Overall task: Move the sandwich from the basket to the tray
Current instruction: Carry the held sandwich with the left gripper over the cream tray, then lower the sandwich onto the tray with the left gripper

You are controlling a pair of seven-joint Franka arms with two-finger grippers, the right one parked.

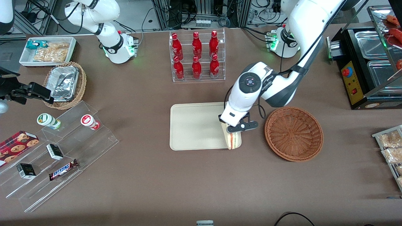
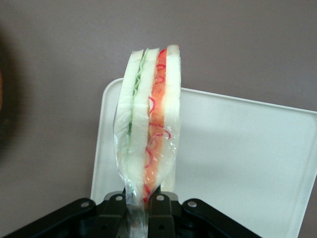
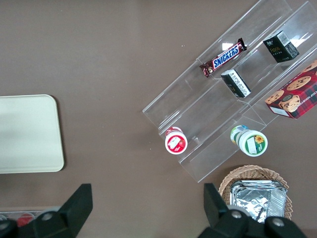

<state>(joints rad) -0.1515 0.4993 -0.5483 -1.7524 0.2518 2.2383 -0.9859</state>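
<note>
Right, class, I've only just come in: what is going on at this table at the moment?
The working arm's gripper is shut on the wrapped sandwich, pinching it by one end so that it stands on edge. It holds the sandwich over the corner of the cream tray nearest the reddish-brown basket, which stands beside the tray with nothing in it. The sandwich has not yet been let go.

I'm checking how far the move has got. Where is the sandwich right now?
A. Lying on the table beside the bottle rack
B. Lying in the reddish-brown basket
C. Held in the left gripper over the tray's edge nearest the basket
C: the gripper is shut on the sandwich, over the tray edge; the basket is empty.
</note>
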